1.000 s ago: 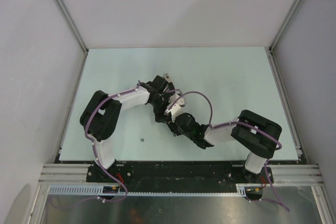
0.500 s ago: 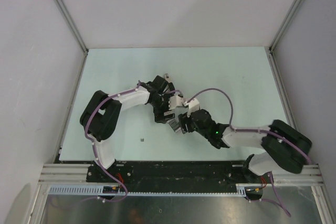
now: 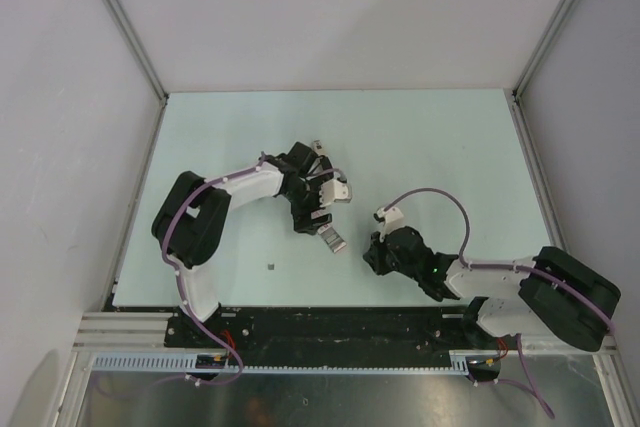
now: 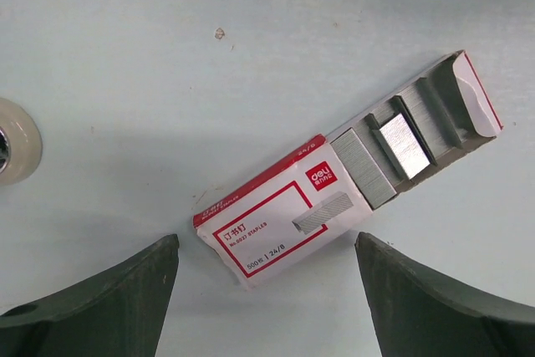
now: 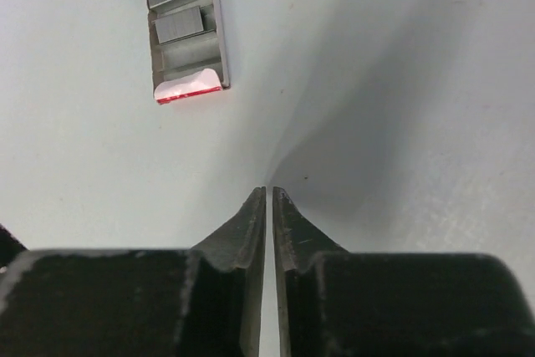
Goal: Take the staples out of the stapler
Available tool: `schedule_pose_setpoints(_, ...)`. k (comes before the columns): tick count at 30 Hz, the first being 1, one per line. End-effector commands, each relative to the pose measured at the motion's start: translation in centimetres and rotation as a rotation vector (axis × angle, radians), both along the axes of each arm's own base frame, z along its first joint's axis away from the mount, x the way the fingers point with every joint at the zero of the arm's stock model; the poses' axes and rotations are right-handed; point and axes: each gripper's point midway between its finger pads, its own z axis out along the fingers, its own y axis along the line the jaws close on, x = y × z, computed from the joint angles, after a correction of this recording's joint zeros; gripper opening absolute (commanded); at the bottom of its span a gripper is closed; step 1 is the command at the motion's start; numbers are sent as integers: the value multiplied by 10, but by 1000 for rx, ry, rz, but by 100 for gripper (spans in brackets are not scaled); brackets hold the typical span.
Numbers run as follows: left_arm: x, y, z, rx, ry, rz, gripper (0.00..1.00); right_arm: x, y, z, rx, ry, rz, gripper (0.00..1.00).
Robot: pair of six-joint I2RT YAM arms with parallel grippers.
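My right gripper (image 5: pixel 269 191) has pulled back from the box (image 4: pixel 276 223) toward my near edge; half a second ago it was right up against the box's open end. Its fingers are pressed together with nothing visible between them, so whatever it brought there is no longer with it. A bright strip of staples (image 4: pixel 403 145) lies across the duller rows in the pulled-out tray, and I judge that is the strip from this unloading, though I can't prove it. My left gripper (image 4: pixel 266 240) hovers over the box, fingers spread wide on either side of the sleeve and gripping nothing. I can't pick out the stapler with confidence. A pale round thing (image 4: pixel 12 140) past the box's closed end may be part of it. If so, I'd check next that its channel is bare.
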Motion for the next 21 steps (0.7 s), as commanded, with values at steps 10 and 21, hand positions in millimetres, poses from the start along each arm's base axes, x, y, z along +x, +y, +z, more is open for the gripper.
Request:
schedule_pose_setpoints(10,-39,21,-18,68,204,55,88,-1,46,8,181,52,128,0)
schedule_pose_setpoints(21,-50,25,-19,65,228,48,87,14,60,5,195,56,123,0)
